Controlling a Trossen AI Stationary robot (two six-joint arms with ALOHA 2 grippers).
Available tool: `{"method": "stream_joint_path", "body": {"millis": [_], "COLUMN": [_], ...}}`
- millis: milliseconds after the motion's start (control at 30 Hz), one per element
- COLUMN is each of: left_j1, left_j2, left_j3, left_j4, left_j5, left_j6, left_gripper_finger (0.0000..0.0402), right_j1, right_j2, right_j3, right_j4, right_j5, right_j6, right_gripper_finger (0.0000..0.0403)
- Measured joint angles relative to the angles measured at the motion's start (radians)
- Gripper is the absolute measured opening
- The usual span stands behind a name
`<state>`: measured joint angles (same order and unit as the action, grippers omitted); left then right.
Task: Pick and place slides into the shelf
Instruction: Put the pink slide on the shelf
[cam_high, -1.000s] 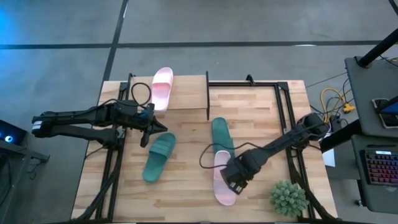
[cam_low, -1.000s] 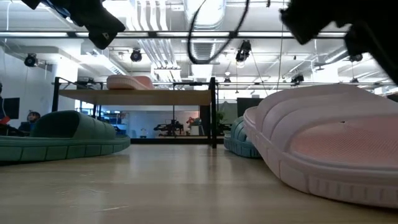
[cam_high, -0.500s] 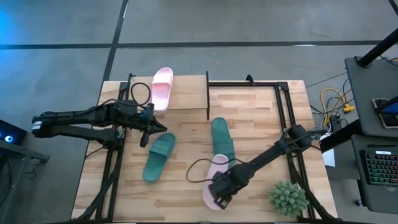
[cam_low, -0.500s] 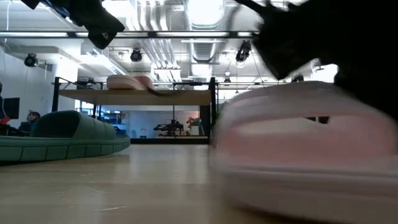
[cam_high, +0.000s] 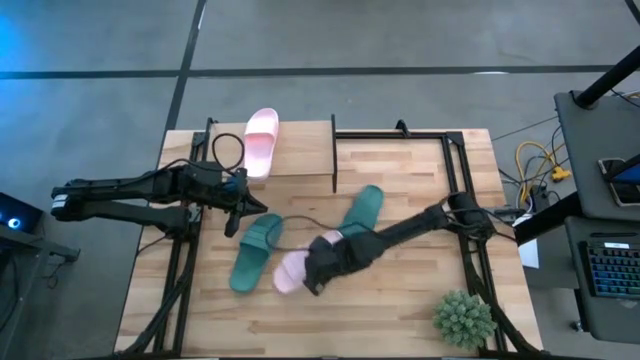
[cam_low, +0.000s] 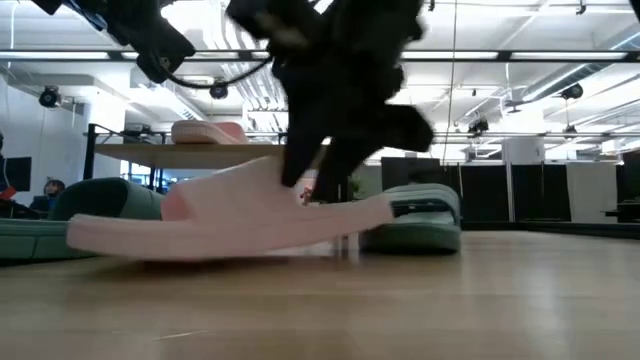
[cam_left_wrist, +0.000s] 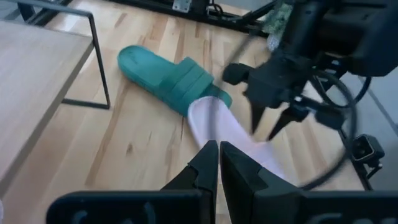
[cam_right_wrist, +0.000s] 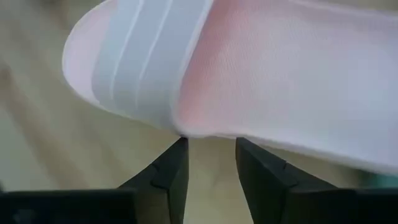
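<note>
One pink slide (cam_high: 294, 270) is held just over the table near the middle, and in the right wrist view its strap (cam_right_wrist: 140, 56) faces the camera. My right gripper (cam_high: 318, 266) is closed on that slide's side. A second pink slide (cam_high: 260, 140) rests sole down on the shelf (cam_high: 300, 150) at the far edge. One green slide (cam_high: 255, 250) lies to the left of the pink one, and another green slide (cam_high: 360, 212) lies slantwise under my right arm. My left gripper (cam_left_wrist: 217, 152) is shut and hovers by the shelf's left leg. My right gripper has its fingertips (cam_right_wrist: 180, 144) closed on the pink slide's long side edge (cam_right_wrist: 181, 129), close by the strap. They come slanting down from the table's right. The slide's edge is between the fingers. The slide is tilted and lifted off the table.
A spiky potted plant (cam_high: 463, 318) stands at the near right corner. Black frame rails (cam_high: 462, 170) run along both table sides. In the low view, the room shows beyond the shelf (cam_low: 230, 155). Bare wood lies along the near edge.
My right gripper has swept from the near right part of the table toward the left and a little toward the far edge. The pink slide was carried over the table with it and turned about. The green slide beside it turned, its far end swinging right.
</note>
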<state>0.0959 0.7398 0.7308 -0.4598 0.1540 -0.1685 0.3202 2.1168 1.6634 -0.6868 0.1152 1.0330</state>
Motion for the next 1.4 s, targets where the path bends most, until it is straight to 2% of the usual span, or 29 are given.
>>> {"method": "stream_joint_path", "body": {"millis": [133, 267, 400, 567, 733, 800, 900, 1100, 1233, 1400], "left_j1": [-0.001, -0.009, -0.027, -0.05, -0.071, -0.074, -0.073, -0.073, -0.076, -0.077], "left_j2": [-0.013, -0.029, -0.039, -0.043, -0.042, -0.039, -0.039, -0.038, -0.043, -0.041], "left_j3": [-0.001, -0.001, -0.005, -0.022, -0.025, -0.025, -0.026, -0.029, -0.031, -0.033], "left_j4": [-0.004, -0.004, -0.003, -0.007, -0.022, -0.022, -0.02, -0.023, -0.026, -0.026], "left_j5": [0.004, 0.007, 0.008, 0.008, 0.006, 0.005, 0.004, 0.001, 0.001, 0.001], "left_j6": [-0.012, -0.037, -0.046, -0.062, -0.063, -0.063, -0.062, -0.062, -0.062, -0.062], "left_gripper_finger": [0.0004, 0.0004, 0.0004, 0.0004, 0.0004, 0.0004, 0.0004, 0.0004, 0.0004, 0.0004], "right_j1": [-0.029, -0.044, -0.059, -0.085, -0.097, -0.108, -0.121, -0.119, -0.07, -0.011], "right_j2": [0.0, -0.001, -0.001, -0.001, -0.002, -0.002, 0.013, 0.079, 0.073, 0.047], "right_j3": [0.041, 0.09, 0.108, 0.083, 0.081, 0.081, 0.082, 0.086, 0.084, 0.081], "right_j4": [0.001, -0.098, -0.245, -0.244, -0.327, -0.328, -0.304, -0.298, -0.302, -0.302], "right_j5": [0.008, 0.037, 0.14, 0.08, 0.189, 0.199, 0.17, -0.019, -0.049, -0.181], "right_j6": [-0.064, -0.099, -0.061, -0.088, -0.004, -0.002, -0.013, -0.045, 0.004, 0.066], "right_gripper_finger": [0.012, 0.0115, 0.0111, 0.0118, 0.0134, 0.014, 0.0143, 0.0135, 0.0128, 0.0125]}}
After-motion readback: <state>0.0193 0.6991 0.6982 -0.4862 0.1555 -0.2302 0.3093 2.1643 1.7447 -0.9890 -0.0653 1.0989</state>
